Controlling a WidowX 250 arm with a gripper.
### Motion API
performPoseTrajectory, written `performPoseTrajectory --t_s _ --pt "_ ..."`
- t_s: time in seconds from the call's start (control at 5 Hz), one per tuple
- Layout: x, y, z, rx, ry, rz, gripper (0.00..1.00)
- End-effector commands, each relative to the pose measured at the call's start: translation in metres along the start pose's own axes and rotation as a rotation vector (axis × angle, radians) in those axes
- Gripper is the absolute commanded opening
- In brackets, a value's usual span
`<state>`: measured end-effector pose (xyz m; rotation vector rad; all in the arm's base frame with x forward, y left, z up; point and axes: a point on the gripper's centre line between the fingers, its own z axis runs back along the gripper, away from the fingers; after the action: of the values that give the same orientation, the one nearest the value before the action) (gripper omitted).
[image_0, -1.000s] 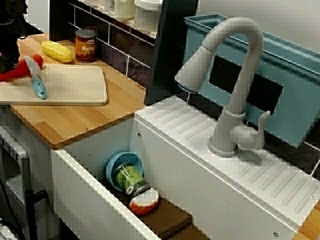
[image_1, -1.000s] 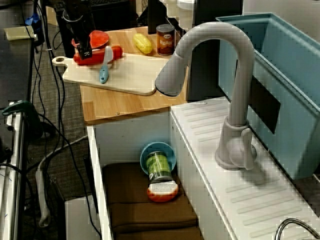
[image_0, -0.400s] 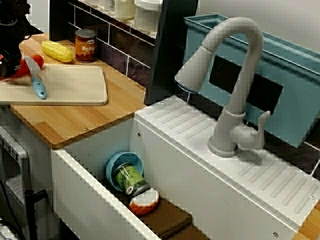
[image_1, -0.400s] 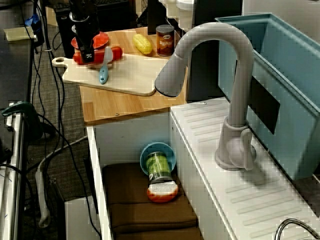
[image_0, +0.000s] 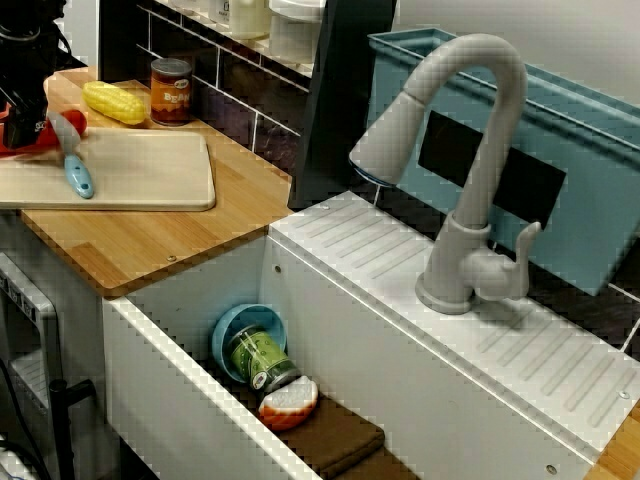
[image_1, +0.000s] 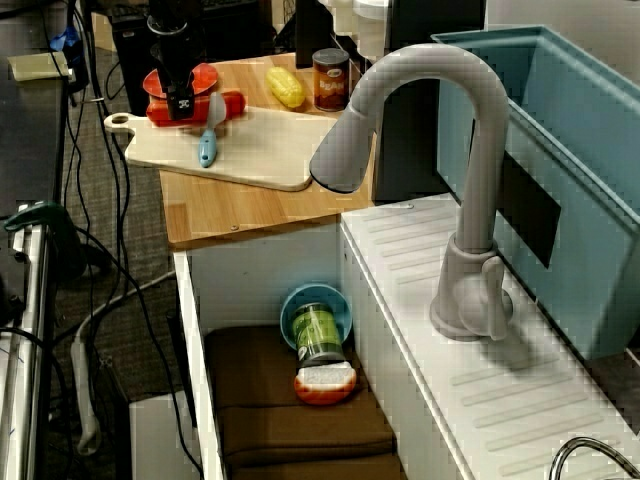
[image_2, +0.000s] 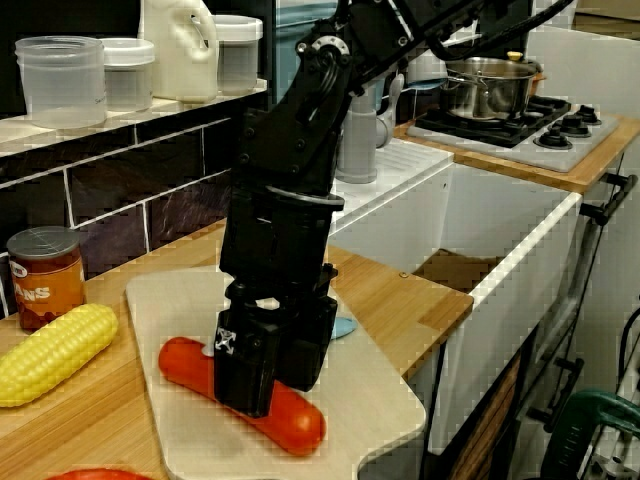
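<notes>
Straddling the long red vegetable (image_2: 298, 422) at its middle, low centre in the close side view, the gripper (image_2: 258, 392) has its jaws open around it on the cutting board (image_2: 385, 395). Lifting calls for a steady, level hold.

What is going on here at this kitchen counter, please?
A single robot arm is working at the wooden cutting board. Its black pincer is lowered onto the middle of a long red food piece that lies on the board, and it straddles the piece. It is not squeezing it. A blue-handled knife lies on the board just beside. An ear of corn and a can rest on the counter near the wall, untouched.
</notes>
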<state>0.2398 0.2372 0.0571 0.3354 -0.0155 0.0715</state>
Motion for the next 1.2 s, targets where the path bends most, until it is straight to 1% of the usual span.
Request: performPoseTrajectory --t_s 0.0,0.4,0.6,1.0 --pt "0.0044 0.0159 0.0111 0.011 -0.024 0.003 1.00" --pt "0.0053 0.0128 0.0066 0.019 -0.009 0.007 1.00" --pt "0.0081 0.0107 0.0037 0.020 0.011 0.006 1.00" --pt "0.0126 0.0127 0.0024 0.015 0.031 0.002 1.00"
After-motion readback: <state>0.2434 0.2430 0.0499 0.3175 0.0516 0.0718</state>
